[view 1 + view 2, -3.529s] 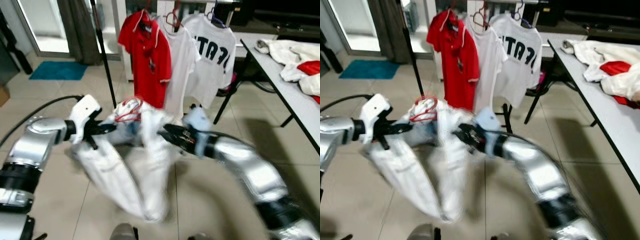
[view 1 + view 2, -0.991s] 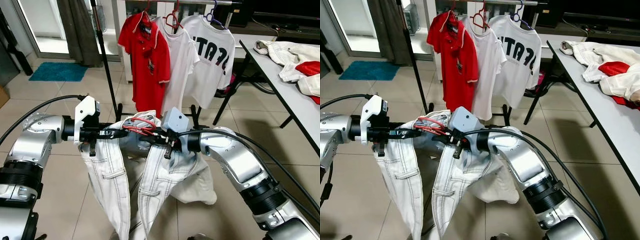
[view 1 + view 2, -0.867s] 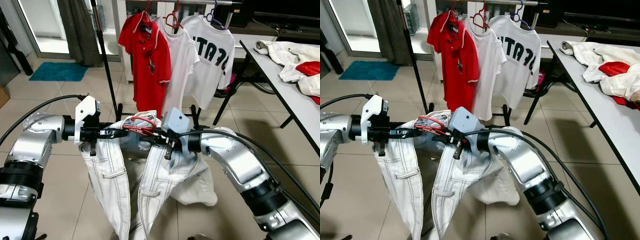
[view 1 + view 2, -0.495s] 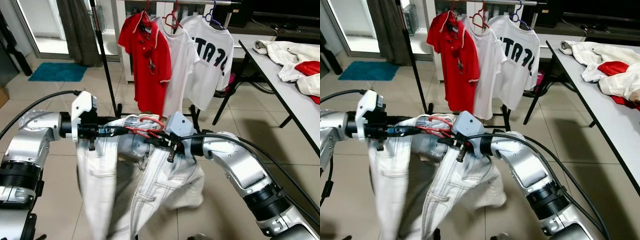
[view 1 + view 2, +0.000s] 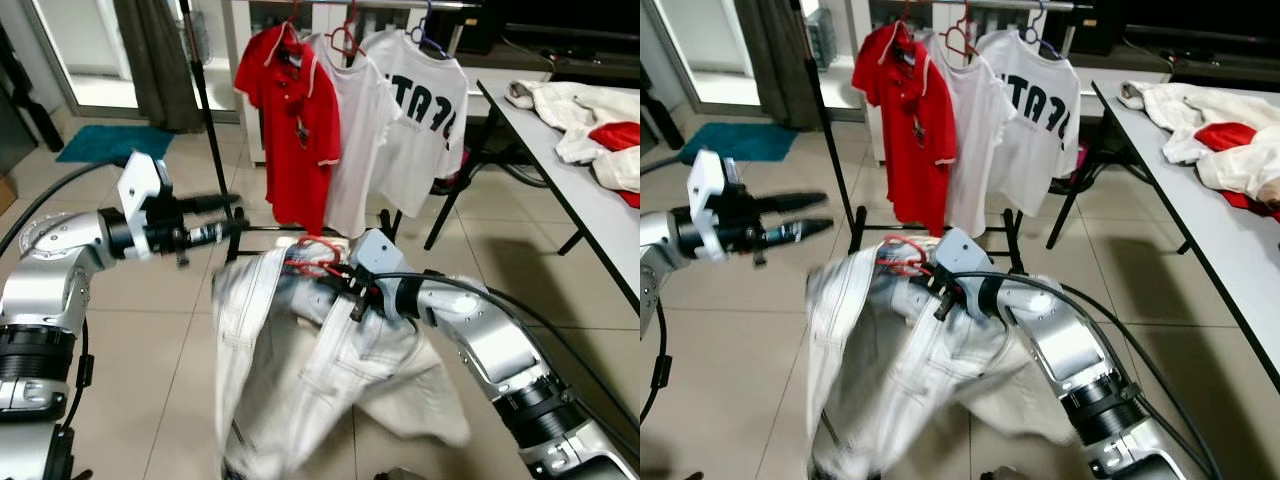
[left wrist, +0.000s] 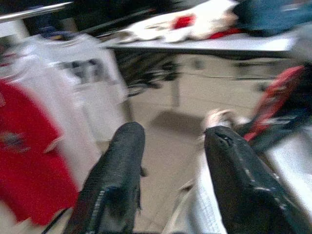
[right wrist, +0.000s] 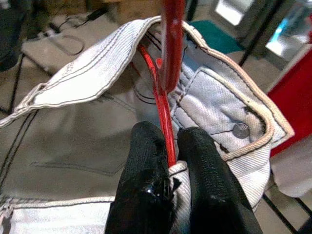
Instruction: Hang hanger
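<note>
open floor left, shirts crowding rail ahead

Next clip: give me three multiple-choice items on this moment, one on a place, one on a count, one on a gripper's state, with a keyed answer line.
1. Where is the left gripper?
A. Clamped on the jeans
B. In the air, apart from the jeans
C. On the table

2. How many shirts hang on the metal clothes rack?
A. Two
B. Three
C. Five

3. What does the right gripper do?
A. Pinches the red wire hanger carrying the white denim jeans
B. Hangs open
C. Holds a shirt

Key: 1 B, its fingers stand spread beside the jeans; 2 B, one red, two white; 3 A, fingers closed on the wire.
</note>
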You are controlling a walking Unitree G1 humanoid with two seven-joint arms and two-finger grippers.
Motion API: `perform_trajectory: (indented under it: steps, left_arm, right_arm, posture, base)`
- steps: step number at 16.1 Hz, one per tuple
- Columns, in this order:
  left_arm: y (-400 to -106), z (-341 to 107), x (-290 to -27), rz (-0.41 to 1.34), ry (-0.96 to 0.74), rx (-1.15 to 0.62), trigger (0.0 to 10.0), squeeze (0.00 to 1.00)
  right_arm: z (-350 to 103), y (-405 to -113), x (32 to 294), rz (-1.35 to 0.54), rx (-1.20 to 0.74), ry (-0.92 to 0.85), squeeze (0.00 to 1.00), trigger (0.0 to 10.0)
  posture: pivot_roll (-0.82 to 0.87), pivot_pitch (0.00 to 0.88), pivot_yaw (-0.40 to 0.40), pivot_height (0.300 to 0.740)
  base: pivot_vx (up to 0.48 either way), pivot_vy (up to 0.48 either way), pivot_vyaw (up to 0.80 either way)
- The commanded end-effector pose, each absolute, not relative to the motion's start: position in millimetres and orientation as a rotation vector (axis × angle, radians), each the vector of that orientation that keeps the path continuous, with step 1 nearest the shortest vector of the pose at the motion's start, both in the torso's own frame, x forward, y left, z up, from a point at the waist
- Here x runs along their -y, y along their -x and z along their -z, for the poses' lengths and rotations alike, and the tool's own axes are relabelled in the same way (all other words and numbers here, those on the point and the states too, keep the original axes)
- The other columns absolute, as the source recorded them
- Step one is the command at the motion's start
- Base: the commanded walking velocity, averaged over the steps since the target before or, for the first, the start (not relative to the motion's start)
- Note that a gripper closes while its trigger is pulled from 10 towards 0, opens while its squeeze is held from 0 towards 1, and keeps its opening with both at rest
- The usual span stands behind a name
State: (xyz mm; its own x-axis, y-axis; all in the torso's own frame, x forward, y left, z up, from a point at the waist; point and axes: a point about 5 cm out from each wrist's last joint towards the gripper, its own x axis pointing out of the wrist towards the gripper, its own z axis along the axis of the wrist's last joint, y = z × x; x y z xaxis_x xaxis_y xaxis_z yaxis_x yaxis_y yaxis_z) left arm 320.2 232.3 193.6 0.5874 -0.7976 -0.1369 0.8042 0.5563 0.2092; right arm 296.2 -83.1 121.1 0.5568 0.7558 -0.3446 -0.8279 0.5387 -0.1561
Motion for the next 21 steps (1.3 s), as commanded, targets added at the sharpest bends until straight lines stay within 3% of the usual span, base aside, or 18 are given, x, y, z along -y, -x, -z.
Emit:
perform_trajectory:
  steps: [1, 5, 6, 7, 10, 13, 14, 21]
  left_arm:
    - [-319.0, -178.6, -230.9, 0.854, -0.273, -0.090, 10.0, 1.00]
    - [-309.8, -141.8, -210.8, 0.718, -0.230, -0.151, 10.0, 1.00]
    - [-305.6, -129.8, -195.3, 0.713, -0.218, -0.140, 10.0, 0.12]
    - [-306.3, -123.7, -187.4, 0.700, -0.220, -0.123, 10.0, 0.00]
    - [-312.5, -119.4, -169.3, 0.691, -0.158, -0.074, 10.0, 0.00]
    - [-322.8, -112.1, -168.0, 0.620, -0.286, -0.119, 10.0, 0.00]
    - [-325.4, -113.7, -170.7, 0.581, -0.307, -0.100, 0.0, 0.00]
    - [-327.0, -110.6, -167.3, 0.582, -0.336, -0.075, 0.0, 0.00]
  right_arm:
    - [-136.3, -301.7, 86.8, -0.883, -0.181, 0.279, 0.00, 0.0]
    - [-144.9, -302.1, 87.9, -0.791, -0.150, 0.164, 0.00, 0.0]
    - [-147.5, -302.9, 87.2, -0.756, -0.138, 0.136, 0.00, 0.0]
    - [-149.1, -302.8, 84.7, -0.757, -0.135, 0.121, 0.00, 0.0]
    - [-153.8, -300.3, 80.9, -0.777, -0.125, 0.118, 0.00, 0.0]
    - [-158.1, -297.9, 79.4, -0.776, -0.117, 0.108, 0.00, 0.0]
    - [-158.6, -298.0, 79.5, -0.772, -0.115, 0.103, 0.00, 0.0]
    - [-158.2, -299.3, 80.8, -0.747, -0.126, 0.094, 0.00, 0.0]
  posture:
    - [0.03, 0.000, -0.006, 0.705]
    - [0.05, 0.000, -0.032, 0.705]
    - [0.04, 0.000, -0.034, 0.705]
    - [0.03, 0.000, -0.033, 0.705]
    - [0.02, 0.000, -0.025, 0.705]
    - [0.01, 0.000, -0.016, 0.705]
    - [0.01, 0.000, -0.009, 0.705]
    - [0.01, 0.000, -0.003, 0.705]
  base:
    - [0.000, 0.000, 0.00]
    - [0.000, 0.000, 0.00]
    - [0.000, 0.000, 0.00]
    - [0.000, 0.000, 0.00]
    - [0.000, 0.000, 0.00]
    - [0.000, 0.000, 0.00]
    - [0.000, 0.000, 0.00]
    - [0.000, 0.000, 0.00]
